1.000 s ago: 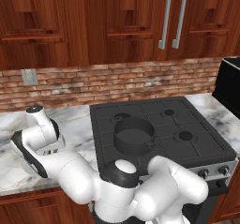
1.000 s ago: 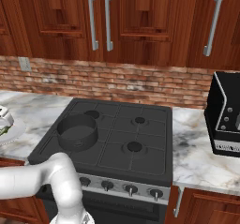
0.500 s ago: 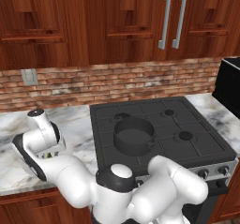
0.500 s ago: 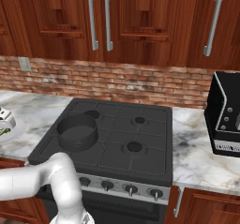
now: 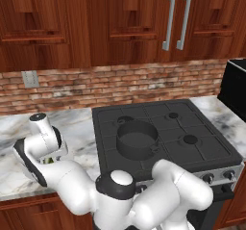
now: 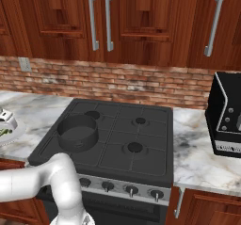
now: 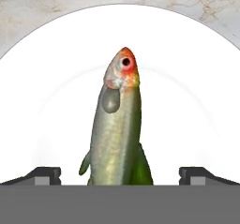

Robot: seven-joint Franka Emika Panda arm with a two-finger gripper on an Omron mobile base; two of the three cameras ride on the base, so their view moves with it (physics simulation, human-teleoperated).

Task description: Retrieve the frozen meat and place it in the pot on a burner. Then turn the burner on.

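We see our pincer [image 7: 120, 174] with its fingers spread wide, one on each side of the frozen meat [image 7: 117, 129], which lies on a white plate [image 7: 197, 101] on the marble counter [image 5: 81, 123]. Right of the pincer, the pot [image 5: 137, 140] sits on the stove [image 5: 192, 123]. No writing is readable.

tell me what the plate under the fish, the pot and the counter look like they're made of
The round white plate looks like glazed ceramic: plain smooth white, though that could also be plastic. The round dark grey straight-walled pot looks like matte metal: an even dull grey with thin walls. The pale grey-veined countertop looks like polished marble, going by its cloudy veining. All are rendered, so these are guesses.
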